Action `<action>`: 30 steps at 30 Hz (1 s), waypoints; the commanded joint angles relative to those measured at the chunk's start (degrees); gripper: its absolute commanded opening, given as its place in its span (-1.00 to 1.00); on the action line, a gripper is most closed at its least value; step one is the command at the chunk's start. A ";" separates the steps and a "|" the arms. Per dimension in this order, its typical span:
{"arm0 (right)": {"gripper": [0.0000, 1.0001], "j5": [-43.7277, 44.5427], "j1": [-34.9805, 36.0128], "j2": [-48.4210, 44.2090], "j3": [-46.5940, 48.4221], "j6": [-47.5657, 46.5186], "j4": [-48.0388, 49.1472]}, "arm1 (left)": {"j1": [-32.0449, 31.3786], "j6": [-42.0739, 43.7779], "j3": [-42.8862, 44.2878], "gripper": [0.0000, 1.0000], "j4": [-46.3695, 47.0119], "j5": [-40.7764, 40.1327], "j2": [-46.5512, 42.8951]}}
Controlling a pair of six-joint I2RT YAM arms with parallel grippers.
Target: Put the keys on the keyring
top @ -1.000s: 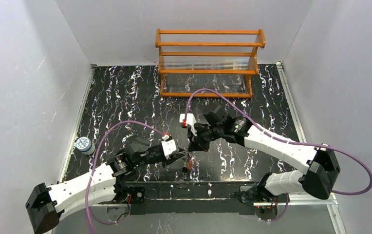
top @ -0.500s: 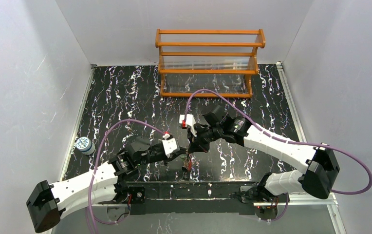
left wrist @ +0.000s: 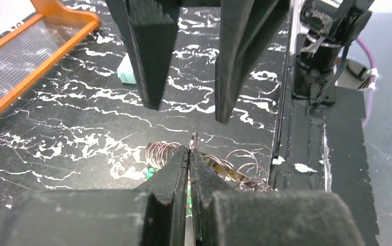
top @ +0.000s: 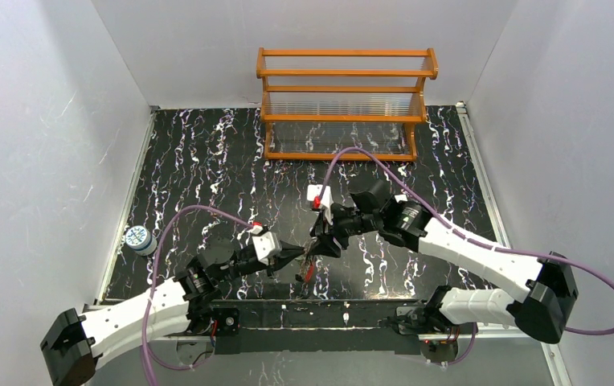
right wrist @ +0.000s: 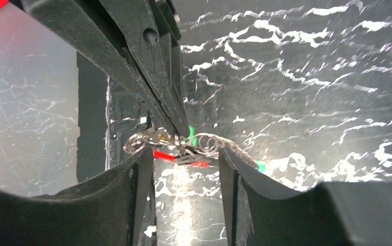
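Item: keyring (right wrist: 182, 149), a tangle of thin wire rings with red bits of band showing through.
Keys: 2 green heads (right wrist: 191, 137) show in the tangle; a bit of yellow can be made out too.
Location: front middle of the desk (top: 207, 161), close to the near edge and between the 2 arms. It is lifted clear of the desk.
Left pincer (left wrist: 190, 152): closed tight, with a thin sliver of metal from the tangle standing up between its tips. Which ring or link that is cannot be told.
Right pincer (left wrist: 188, 113): fingers (right wrist: 137, 184) apart, nothing in them, pointed at the left pincer's tips.
Key relation: the tangle sits at the very tip of the left pincer and just in front of the right one's open gap.
Long axis: seen from the right wrist, the tangle stretches crosswise, from one finger toward the other, not along the gap.
Nearer arm: the left touches it; the right is close but apart.
Judgement: the right would likely need to pick 1 ring or key out of the spread, and the strands overlap closely there.
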 commanded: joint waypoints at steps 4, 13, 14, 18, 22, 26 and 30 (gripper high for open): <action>0.38 -0.91 -0.16 -4.29 -2.05 2.05 9.08 | -0.08 -8.03 -7.81 -1.00 23.89 -0.88 -5.66; 0.76 -0.55 -0.12 -6.02 -3.40 2.83 11.06 | -0.08 -8.46 -11.45 -1.00 33.51 -3.21 -4.12; 0.79 -0.37 -0.12 -6.31 -3.74 3.11 11.51 | -0.08 -7.87 -11.26 -1.00 33.56 -3.59 -3.44; 0.96 1.38 -0.16 -7.79 -5.62 4.80 14.34 | -0.08 -5.75 -9.44 -1.00 33.64 -4.96 2.18; 0.97 4.60 -0.22 -9.35 -7.32 6.15 16.01 | -0.08 -2.46 -6.58 -1.00 34.19 -6.64 9.72; 0.97 8.21 -0.33 -10.90 -7.93 6.81 16.04 | -0.08 0.65 -4.04 -1.00 35.92 -9.44 17.42; 0.97 11.20 -0.39 -12.80 -9.07 6.93 17.89 | 0.01 2.66 -2.03 -1.00 40.37 -10.09 23.83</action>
